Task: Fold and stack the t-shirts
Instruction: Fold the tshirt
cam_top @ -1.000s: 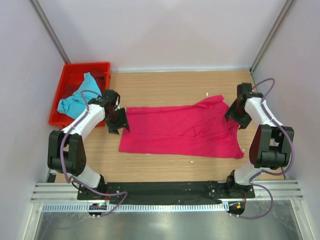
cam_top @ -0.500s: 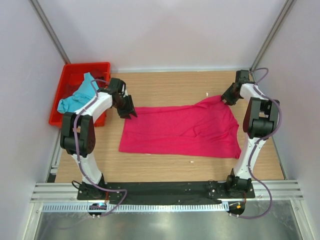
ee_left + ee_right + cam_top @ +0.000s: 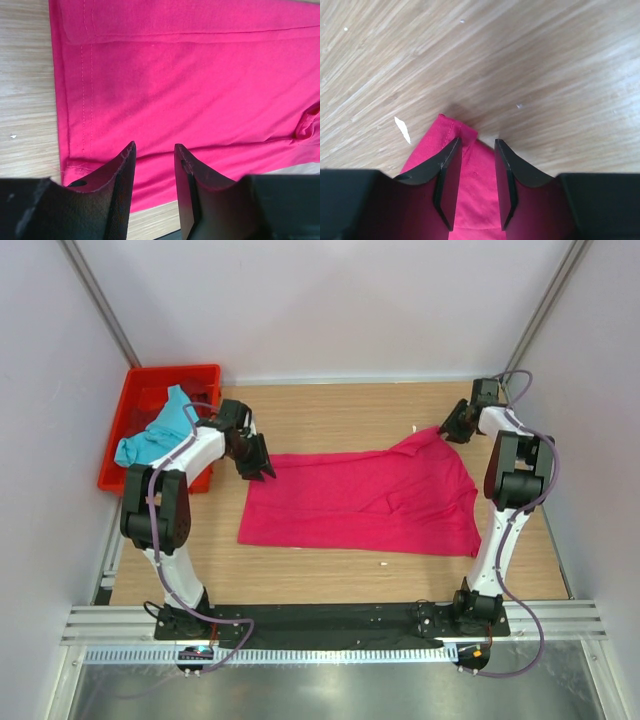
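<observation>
The magenta-pink t-shirt (image 3: pixel 360 502) lies spread flat across the middle of the table. My left gripper (image 3: pixel 260 468) hovers low over its far left corner. In the left wrist view the left gripper (image 3: pixel 155 145) has its jaws a narrow gap apart, with the pink cloth (image 3: pixel 190 75) flat beneath. My right gripper (image 3: pixel 446 430) is at the shirt's far right corner. In the right wrist view the right gripper (image 3: pixel 478 141) straddles that pink corner (image 3: pixel 476 185), its jaws apart and the cloth rucked up in a small fold between them. The turquoise-blue t-shirt (image 3: pixel 152 435) lies bunched in the crate.
The red plastic crate (image 3: pixel 175 372) stands at the far left against the wall. A small white scrap (image 3: pixel 402 129) lies on the wood just beyond the shirt's right corner. Grey walls close in the left, back and right sides.
Both arms have swung away from me to the pink shirt's far corners, the left from its left edge, the right from its right side. Both pairs of jaws have narrowed.
</observation>
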Tool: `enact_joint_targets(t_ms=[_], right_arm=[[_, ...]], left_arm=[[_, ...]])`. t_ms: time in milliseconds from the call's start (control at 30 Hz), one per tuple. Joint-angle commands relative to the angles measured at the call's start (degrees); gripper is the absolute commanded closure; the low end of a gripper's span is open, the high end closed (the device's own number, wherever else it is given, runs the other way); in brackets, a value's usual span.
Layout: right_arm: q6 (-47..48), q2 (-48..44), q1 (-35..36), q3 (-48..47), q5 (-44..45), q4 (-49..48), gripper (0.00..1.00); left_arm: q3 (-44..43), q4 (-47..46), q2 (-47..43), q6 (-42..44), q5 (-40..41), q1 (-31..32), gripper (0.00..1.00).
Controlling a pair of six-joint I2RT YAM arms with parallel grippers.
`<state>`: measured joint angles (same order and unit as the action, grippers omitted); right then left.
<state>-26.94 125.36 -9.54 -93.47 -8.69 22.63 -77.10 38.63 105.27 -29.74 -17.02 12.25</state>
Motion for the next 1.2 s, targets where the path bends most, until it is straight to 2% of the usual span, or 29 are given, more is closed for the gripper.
enact_joint_targets(t_ms=[0,133,267,533,700,933,1100,1167], right_arm=[[2.3,1.6,0.1,-3.6,-1.0,-0.9,0.60],[2.1,3.0,0.2,-4.6,-1.9,-1.4,0.61],[1.8,3.6,0.1,-4.6,-4.5,-2.9,0.70],[0.0,5.2,0.0,-5.0,-6.5,-4.4,0.79],[-0.3,5.3,-0.1,-6.0,-6.5,-4.4,0.99],[-0.7,0.5,-0.2,-6.3,-3.7,0.3,0.99],[-1.0,-4.0,-0.2,-4.5,-0.5,4.5,0.99],[-2.2,-4.3,-0.2,-4.7,-0.6,9.4,0.99]], left_arm=[[0.4,-0.8,-1.9,0.5,-1.0,0.1,0.62],[-0.3,0.2,-1.0,0.5,0.8,0.1,0.52],[-2.8,1.7,1.2,1.1,2.4,0.1,0.51],[-4.6,2.6,3.4,0.6,3.6,0.1,0.50],[-6.3,3.5,5.2,0.9,6.3,0.1,0.43],[-12.4,5.2,9.4,2.8,9.1,-0.4,0.40],[-16.9,7.2,12.8,5.1,11.7,-0.5,0.42],[-17.1,7.3,13.3,5.6,11.8,-0.5,0.44]])
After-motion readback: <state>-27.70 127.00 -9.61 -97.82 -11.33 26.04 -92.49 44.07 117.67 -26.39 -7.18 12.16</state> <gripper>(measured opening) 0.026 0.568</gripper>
